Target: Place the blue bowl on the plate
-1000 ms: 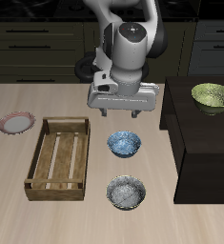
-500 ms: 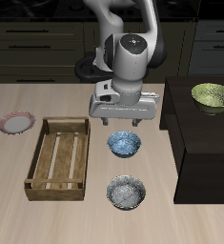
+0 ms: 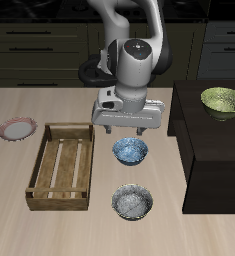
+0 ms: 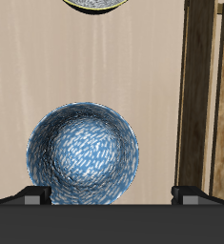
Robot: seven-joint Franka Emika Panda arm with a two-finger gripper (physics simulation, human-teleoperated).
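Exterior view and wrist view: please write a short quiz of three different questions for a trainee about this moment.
1. True or false: the blue bowl already sits on the plate.
2. What stands between the plate and the blue bowl?
A) wooden crate
B) yellow-green bowl
C) grey-white speckled bowl
3. Fill in: the gripper hangs above the ____ bowl, fingers apart.

Key:
1. False; it rests on the table.
2. A
3. blue

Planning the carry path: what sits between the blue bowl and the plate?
In the exterior view, the wooden crate lies between the blue bowl and the plate; otherwise bare table.
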